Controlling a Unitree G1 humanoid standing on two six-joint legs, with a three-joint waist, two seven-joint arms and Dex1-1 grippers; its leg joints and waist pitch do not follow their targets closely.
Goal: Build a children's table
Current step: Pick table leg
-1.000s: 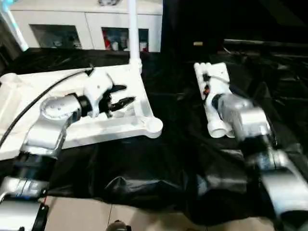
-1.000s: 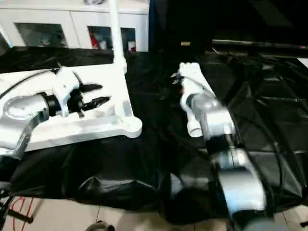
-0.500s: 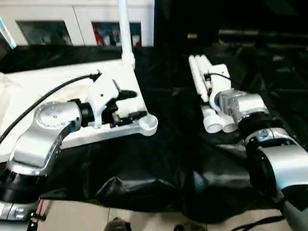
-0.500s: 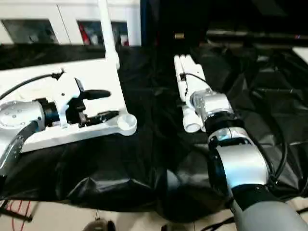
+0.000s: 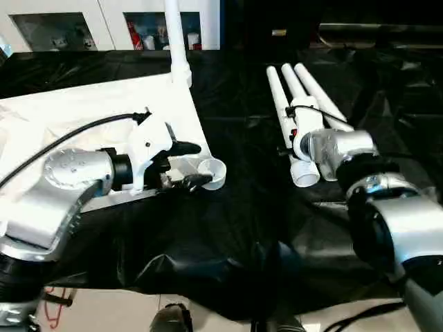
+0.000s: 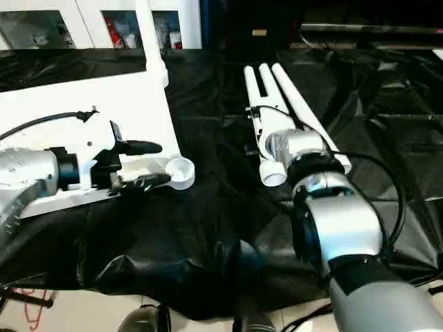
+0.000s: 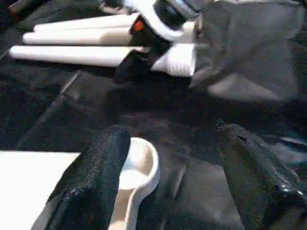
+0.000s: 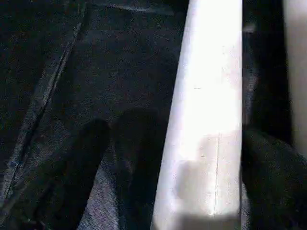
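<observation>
The children's table top (image 5: pixel 83 117) lies upside down on the left, with one white leg (image 5: pixel 174 41) standing in its far corner. My left gripper (image 5: pixel 191 164) is open at the near right corner socket (image 5: pixel 212 172). One finger (image 7: pixel 96 182) is beside the socket and the other (image 7: pixel 259 177) hangs over the cloth. Three more legs (image 5: pixel 294 83) lie side by side on the right. My right gripper (image 5: pixel 294 126) sits on them near their wide ends, jaws apart on either side of one leg (image 8: pixel 206 120).
Black plastic sheeting (image 5: pixel 242 228) covers the work surface and drops off at the near edge to a tiled floor. A white cabinet with glass doors (image 5: pixel 55 28) stands behind. A black cable (image 5: pixel 76 135) runs along my left forearm.
The camera has tilted down. My left gripper has opened wider and moved from over the ribbed underside to the near right corner socket. My right gripper stays over the loose legs.
</observation>
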